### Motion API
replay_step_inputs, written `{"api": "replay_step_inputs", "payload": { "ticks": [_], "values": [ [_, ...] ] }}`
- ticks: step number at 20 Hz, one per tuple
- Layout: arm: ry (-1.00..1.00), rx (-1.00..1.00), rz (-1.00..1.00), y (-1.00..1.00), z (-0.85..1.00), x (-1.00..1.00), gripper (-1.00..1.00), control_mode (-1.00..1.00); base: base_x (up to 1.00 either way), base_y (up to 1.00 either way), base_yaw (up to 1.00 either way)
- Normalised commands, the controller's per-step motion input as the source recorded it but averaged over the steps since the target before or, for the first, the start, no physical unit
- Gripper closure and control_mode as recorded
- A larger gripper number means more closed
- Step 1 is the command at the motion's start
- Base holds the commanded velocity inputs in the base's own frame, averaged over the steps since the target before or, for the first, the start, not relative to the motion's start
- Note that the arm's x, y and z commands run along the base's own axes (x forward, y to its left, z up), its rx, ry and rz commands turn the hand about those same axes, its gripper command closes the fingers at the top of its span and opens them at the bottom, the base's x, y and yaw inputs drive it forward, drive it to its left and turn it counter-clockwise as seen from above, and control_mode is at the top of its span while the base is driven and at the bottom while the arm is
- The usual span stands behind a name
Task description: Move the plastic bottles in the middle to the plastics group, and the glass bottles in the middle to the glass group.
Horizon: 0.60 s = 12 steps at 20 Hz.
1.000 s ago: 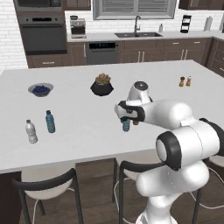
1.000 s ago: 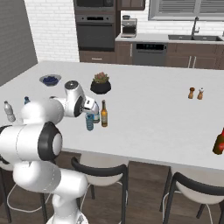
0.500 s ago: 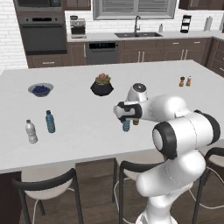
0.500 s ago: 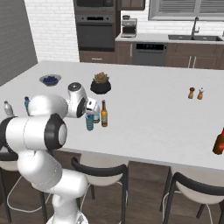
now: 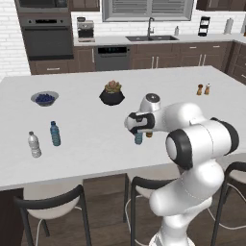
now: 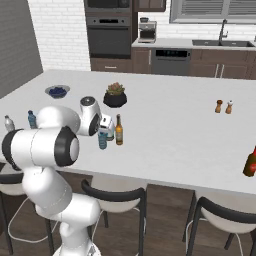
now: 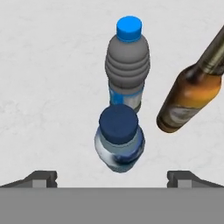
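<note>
hand view shows gripper (image 7: 112,177) spread wide above two water bottles (image 7: 120,141), amber bottle (image 7: 189,98) beside.

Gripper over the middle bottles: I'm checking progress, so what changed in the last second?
The arm's elbow swung right and up; the open gripper stayed above the dark-capped water bottle, gripping nothing. The bottles, including the amber bottle, did not move.

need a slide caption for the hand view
Open gripper poised above a dark-capped water bottle, with a blue-capped bottle and an amber bottle beyond.
</note>
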Motion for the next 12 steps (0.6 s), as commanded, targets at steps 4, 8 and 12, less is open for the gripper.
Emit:
{"api": "replay_step_inputs", "payload": {
  "ticks": [4, 8, 12],
  "values": [
    [0.03, 0.0, 0.0, 0.0, -0.14, 0.04, -1.0, -1.0, 0.0, 0.0, 0.0],
    [0.0, 0.0, 0.0, 0.0, -0.02, 0.08, -1.0, -1.0, 0.0, 0.0, 0.0],
    [0.0, 0.0, 0.0, 0.0, 0.0, 0.09, -1.0, -1.0, 0.0, 0.0, 0.0]
  ]
}}
